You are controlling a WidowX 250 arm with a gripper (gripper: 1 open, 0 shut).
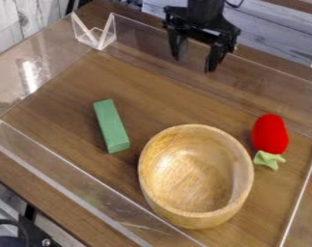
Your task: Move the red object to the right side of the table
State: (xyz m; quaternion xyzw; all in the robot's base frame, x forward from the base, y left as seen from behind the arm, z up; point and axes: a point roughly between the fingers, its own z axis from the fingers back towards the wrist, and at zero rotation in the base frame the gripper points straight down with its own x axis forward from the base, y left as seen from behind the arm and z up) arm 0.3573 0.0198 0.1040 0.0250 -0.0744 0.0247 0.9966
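The red object [270, 133] lay at the right of the frame, on the table [68, 101] close to the clear acrylic wall [304, 198] at the right edge, its light-green stem end pointing toward the lower right. Just to its left stood the wooden bowl [194, 175], near it but not touching (the bowl was empty inside). Further left lay the green block [113, 125], well apart from the fruit. The gripper [198, 52] hung at the upper middle of the frame, pointing down, its dark fingers [177, 47] spread wide with nothing between them, far from the red object. No brand, label or writing could be read anywhere.
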